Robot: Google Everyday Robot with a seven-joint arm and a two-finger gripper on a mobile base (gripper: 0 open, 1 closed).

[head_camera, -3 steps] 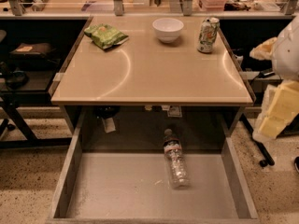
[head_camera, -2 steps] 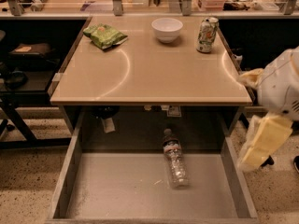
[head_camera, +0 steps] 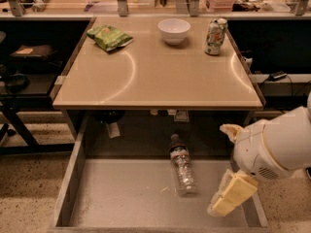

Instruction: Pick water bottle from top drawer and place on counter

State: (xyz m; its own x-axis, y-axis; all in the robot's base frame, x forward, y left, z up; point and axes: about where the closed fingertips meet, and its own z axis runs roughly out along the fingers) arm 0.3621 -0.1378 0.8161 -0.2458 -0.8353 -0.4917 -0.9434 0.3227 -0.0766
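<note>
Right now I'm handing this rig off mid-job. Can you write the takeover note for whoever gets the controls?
Gripper: at the front right of the top drawer, to the right of the water bottle and apart from it; nothing seen in it.
Water bottle: lying on its side on the drawer floor, cap toward the back.
Counter: green snack bag, white bowl and drink can stand along its back.
Done: drawer is open.
Left: grasp the bottle, lift it, set it on the counter.

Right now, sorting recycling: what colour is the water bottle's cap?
Dark, camera view; bottle lies in the drawer, hand at its right.
</note>
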